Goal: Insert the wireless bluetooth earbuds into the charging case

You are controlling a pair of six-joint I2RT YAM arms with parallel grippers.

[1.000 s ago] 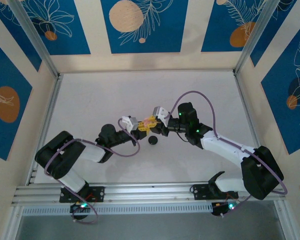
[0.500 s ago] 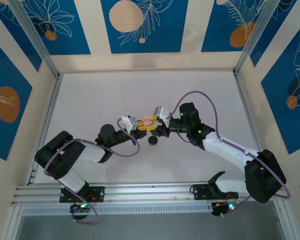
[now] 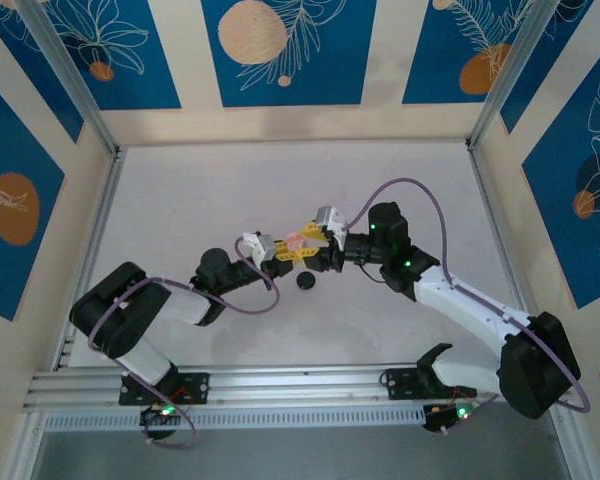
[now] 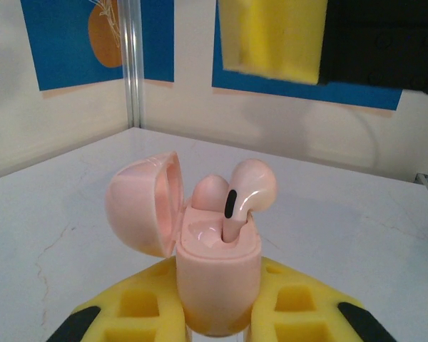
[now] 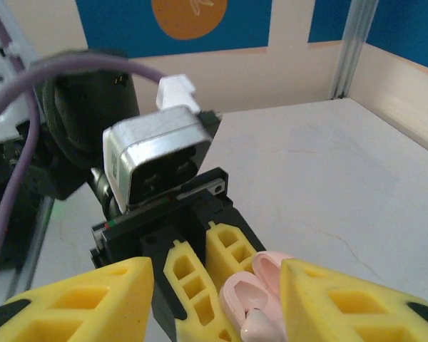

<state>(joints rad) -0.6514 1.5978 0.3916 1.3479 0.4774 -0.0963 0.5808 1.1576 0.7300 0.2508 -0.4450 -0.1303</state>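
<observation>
Left gripper (image 4: 217, 313): its yellow fingers (image 4: 139, 303) are pressed against the lower body of the pink charging case (image 4: 217, 267), pinching it upright from both sides.
Right gripper (image 5: 215, 288): jaws spread, with 1 yellow finger (image 5: 78, 303) on each side of the pink charging case. Neither finger is seen touching it, and nothing is held.
Pink charging case: open, with its lid (image 4: 146, 203) swung back to the left in the left wrist view. It is held off the table (image 3: 200, 200), near the middle, between the 2 arms.
Raised earbud (image 4: 251, 187): pale pink. Its stem is down in the right-hand well and its head stands well above the case rim, leaning a little. It is not fully seated.
Second earbud (image 4: 211, 194): pale pink, in the well next to the lid, sitting lower than the raised earbud. Only its rounded head is visible.
Right finger pad (image 4: 271, 35): seen from the left wrist, it hangs above the case, apart from the raised earbud.
Top view: the 2 grippers meet tip to tip, with the case a small pink patch between them.
Black round item (image 3: 305, 281): on the table just on the near side of the grippers, apart from both. It is too small to tell whether it is open or closed.
Left wrist camera (image 5: 157, 164): a grey box above the left fingers, facing the right wrist view.
</observation>
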